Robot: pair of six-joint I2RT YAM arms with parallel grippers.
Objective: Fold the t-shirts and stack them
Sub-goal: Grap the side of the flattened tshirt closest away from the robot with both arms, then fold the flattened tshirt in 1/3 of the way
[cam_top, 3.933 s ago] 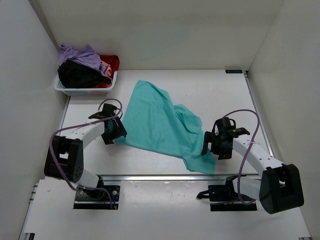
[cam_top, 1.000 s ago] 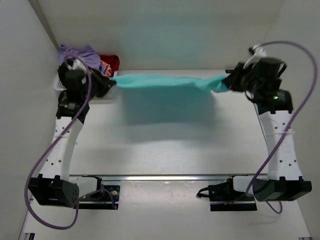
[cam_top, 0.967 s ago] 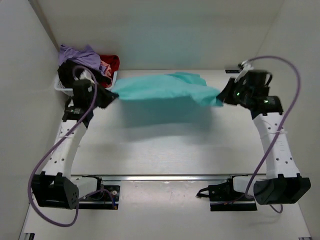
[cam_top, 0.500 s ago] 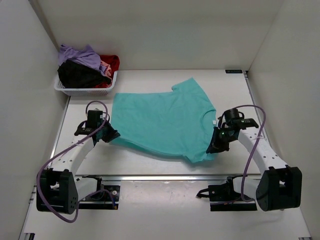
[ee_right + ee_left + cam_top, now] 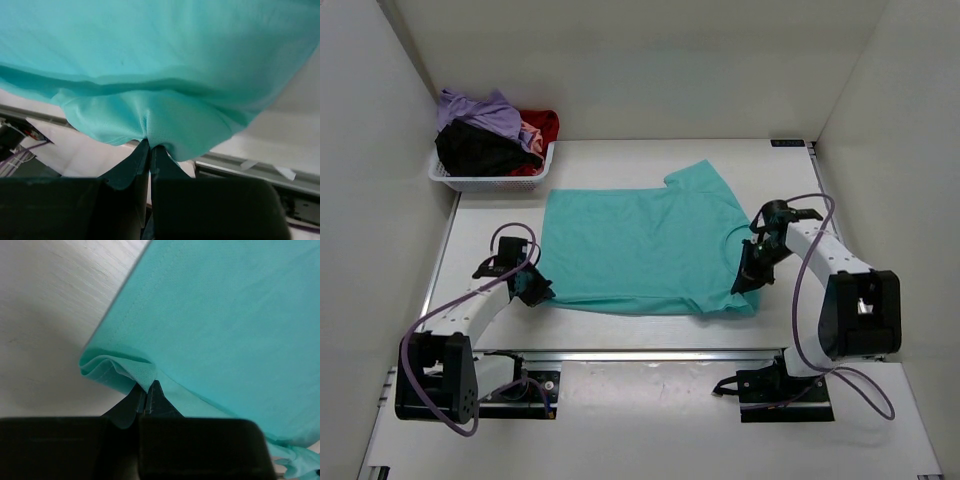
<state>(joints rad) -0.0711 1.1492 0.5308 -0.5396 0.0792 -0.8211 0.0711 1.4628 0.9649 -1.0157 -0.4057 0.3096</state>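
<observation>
1. The teal t-shirt (image 5: pixel 640 245) lies spread nearly flat on the middle of the table (image 5: pixel 790 190), its lower side along the near edge and one sleeve pointing toward the far edge.
2. The left hand (image 5: pixel 532 288) is pinched tight on the shirt's near-left corner, where the cloth puckers.
3. The right hand (image 5: pixel 748 282) is clamped on the near-right corner, where the cloth bunches.
4. Risk: letting go with those puckers in would likely leave creased corners and a crooked fold. An uneven tug could drag the shirt askew or over the near edge.
5. A lavender t-shirt (image 5: pixel 480 108), black t-shirt (image 5: pixel 475 152), red t-shirt (image 5: pixel 545 125) and pink t-shirt (image 5: pixel 530 133) sit heaped in the white basket (image 5: pixel 485 182) at the far-left corner.
</observation>
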